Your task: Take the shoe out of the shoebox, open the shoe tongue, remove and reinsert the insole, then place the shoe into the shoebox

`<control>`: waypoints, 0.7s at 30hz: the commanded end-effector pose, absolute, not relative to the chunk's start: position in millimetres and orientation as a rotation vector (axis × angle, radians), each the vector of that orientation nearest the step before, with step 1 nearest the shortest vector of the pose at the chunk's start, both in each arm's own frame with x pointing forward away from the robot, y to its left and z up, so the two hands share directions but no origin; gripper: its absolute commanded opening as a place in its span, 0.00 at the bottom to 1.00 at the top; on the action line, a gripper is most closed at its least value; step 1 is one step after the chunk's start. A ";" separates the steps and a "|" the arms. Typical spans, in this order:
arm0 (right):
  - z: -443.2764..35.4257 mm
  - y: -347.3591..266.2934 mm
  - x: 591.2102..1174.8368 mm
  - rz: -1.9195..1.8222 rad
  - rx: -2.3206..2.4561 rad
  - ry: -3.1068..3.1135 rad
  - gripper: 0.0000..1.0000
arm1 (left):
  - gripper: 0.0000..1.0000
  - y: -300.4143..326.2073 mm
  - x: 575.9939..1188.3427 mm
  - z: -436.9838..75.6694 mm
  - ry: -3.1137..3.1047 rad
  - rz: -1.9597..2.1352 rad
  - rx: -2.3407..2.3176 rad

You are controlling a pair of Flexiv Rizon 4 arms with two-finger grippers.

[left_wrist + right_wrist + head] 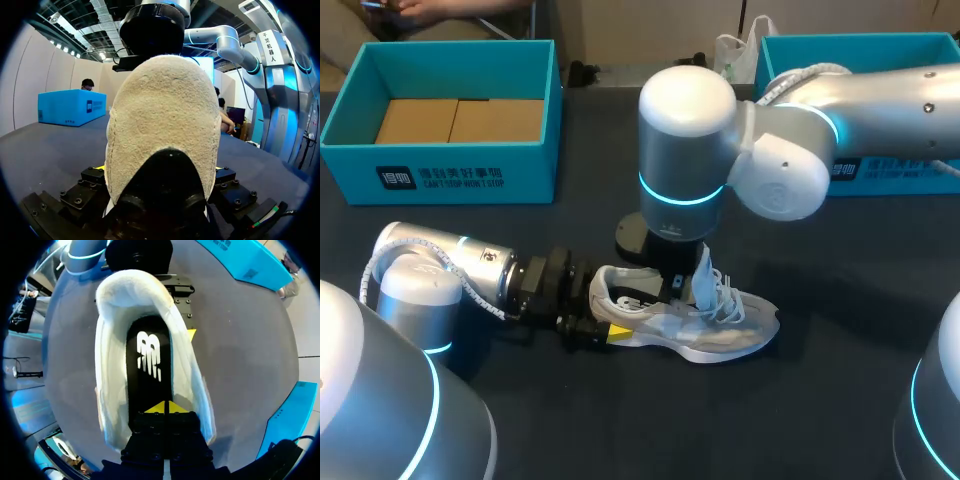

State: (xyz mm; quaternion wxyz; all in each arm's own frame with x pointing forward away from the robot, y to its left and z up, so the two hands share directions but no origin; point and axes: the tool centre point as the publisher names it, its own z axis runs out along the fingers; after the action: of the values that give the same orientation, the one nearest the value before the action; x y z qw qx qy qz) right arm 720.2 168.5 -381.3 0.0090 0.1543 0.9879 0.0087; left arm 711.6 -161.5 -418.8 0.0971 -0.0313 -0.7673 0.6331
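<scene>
The white sneaker (pixel 720 335) lies on its sole mid-table, its tongue (pixel 703 272) pulled upright. My left gripper (pixel 610 330) comes in from the left, and its wide-set fingers clasp the heel (pixel 160 115) from both sides. My right gripper (pixel 672 290) points straight down into the shoe's mouth. Its yellow tips (pixel 165 407) are pressed together just over the black insole (pixel 150 355), which lies flat inside the shoe (pixel 112 390). I see nothing pinched between them. The open teal shoebox (pixel 450 175) stands at the back left.
A second teal box (pixel 860 60) stands at the back right, behind my right arm. Brown cardboard (pixel 460 120) lines the left shoebox. Dark bare tabletop (pixel 770 420) surrounds the shoe on the near side.
</scene>
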 end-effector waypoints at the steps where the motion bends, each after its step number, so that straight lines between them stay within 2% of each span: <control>1: -385.6 165.6 721.5 0.023 0.466 3.101 0.09 | 0.00 -161.9 712.1 -418.7 -2.274 1.873 -0.092; 2: -386.9 165.0 721.7 0.021 0.463 3.104 0.21 | 0.00 -161.9 712.1 -418.7 -2.274 1.873 -0.092; 4: -388.2 163.4 722.4 0.023 0.462 3.106 0.29 | 0.00 -161.9 712.1 -418.7 -2.274 1.873 -0.092; 9: -388.9 162.5 722.6 0.024 0.452 3.104 0.33 | 0.00 -161.9 712.1 -418.7 -2.274 1.873 -0.092; 12: -392.2 164.8 723.5 0.025 0.437 3.110 0.38 | 0.00 -161.9 712.1 -418.7 -2.274 1.873 -0.092; 15: -396.0 167.7 723.3 0.026 0.425 3.122 0.38 | 0.00 -161.9 712.1 -418.7 -2.274 1.873 -0.092; 21: -411.5 174.5 719.7 0.015 0.331 3.184 0.45 | 0.00 -161.9 712.1 -418.7 -2.274 1.873 -0.092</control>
State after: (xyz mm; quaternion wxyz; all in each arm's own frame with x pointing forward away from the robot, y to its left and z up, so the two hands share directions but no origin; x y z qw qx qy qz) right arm 715.1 166.2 -398.1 -0.0179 0.1083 0.9939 0.0066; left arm 711.7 -161.5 -418.8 0.0972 -0.0311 -0.7674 0.6331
